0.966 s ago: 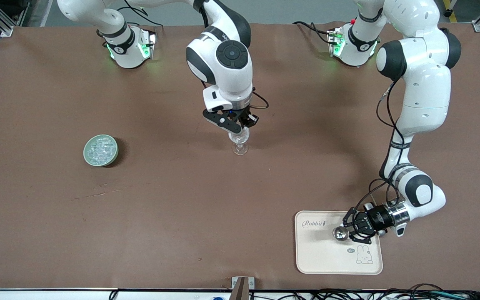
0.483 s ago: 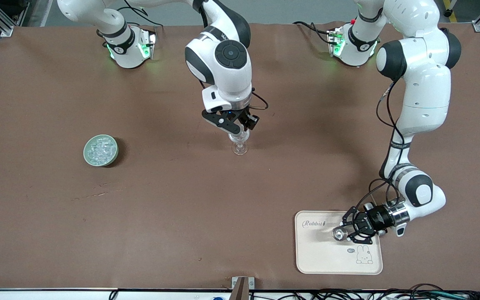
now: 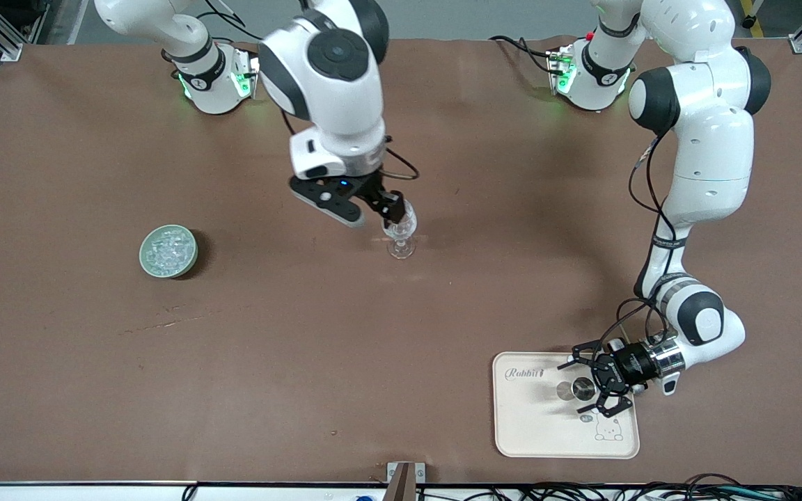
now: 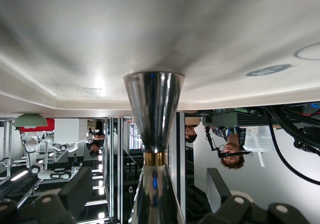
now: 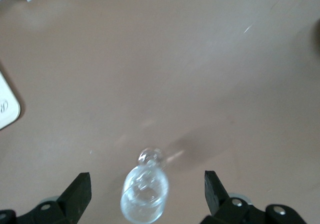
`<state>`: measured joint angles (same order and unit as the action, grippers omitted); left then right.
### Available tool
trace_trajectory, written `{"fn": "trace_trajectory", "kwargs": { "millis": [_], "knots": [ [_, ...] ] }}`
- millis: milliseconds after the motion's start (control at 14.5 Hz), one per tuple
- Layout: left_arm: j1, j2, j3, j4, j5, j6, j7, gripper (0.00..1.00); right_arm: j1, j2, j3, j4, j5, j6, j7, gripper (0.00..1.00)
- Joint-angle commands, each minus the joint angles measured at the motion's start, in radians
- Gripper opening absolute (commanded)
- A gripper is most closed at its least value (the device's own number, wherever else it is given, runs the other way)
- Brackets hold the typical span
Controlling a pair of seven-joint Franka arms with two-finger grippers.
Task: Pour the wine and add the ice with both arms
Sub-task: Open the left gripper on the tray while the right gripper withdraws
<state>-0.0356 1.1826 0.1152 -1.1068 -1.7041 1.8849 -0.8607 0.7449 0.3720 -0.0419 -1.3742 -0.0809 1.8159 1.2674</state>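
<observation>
The silvery jigger (image 3: pixel 585 390) stands upright on the cream tray (image 3: pixel 533 417). My left gripper (image 3: pixel 592 387) is open around it, lying level, one finger at each side and clear of it. In the left wrist view the jigger (image 4: pixel 154 109) stands between the spread fingers (image 4: pixel 75 191). The clear stemmed glass (image 3: pixel 401 235) stands mid-table. My right gripper (image 3: pixel 371 211) is open and hangs just above it, slightly toward the right arm's end. In the right wrist view the glass (image 5: pixel 145 194) lies between the wide fingers (image 5: pixel 80 188). Ice cubes (image 3: pixel 168 247) fill the pale-green bowl (image 3: pixel 144 259).
The brown mat covers the table. The tray with its rabbit print lies near the front edge at the left arm's end, and its corner shows in the right wrist view (image 5: pixel 7 109). The bowl sits toward the right arm's end.
My left gripper opened and let go of the jigger, which now stands on the tray. My right gripper spread its fingers, rose and shifted from over the glass toward the right arm's end.
</observation>
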Motion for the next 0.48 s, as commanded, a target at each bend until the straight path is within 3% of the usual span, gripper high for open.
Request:
{"fn": "trace_trajectory", "kwargs": {
  "millis": [0, 207, 414],
  "knots": [
    [0.011, -0.008, 0.004, 0.001, 0.013, -0.05, 0.002, 1.0, -0.08, -0.094, 0.011, -0.026, -0.045, -0.046, -0.074, 1.0],
    [0.028, -0.047, 0.009, -0.021, 0.093, -0.082, -0.006, 1.0, -0.18, -0.162, 0.016, -0.028, -0.117, -0.145, -0.181, 1.0],
    [0.045, -0.075, 0.046, -0.035, 0.145, -0.151, -0.006, 1.0, -0.33, -0.218, 0.05, -0.028, -0.111, -0.175, -0.351, 1.0]
  ]
}}
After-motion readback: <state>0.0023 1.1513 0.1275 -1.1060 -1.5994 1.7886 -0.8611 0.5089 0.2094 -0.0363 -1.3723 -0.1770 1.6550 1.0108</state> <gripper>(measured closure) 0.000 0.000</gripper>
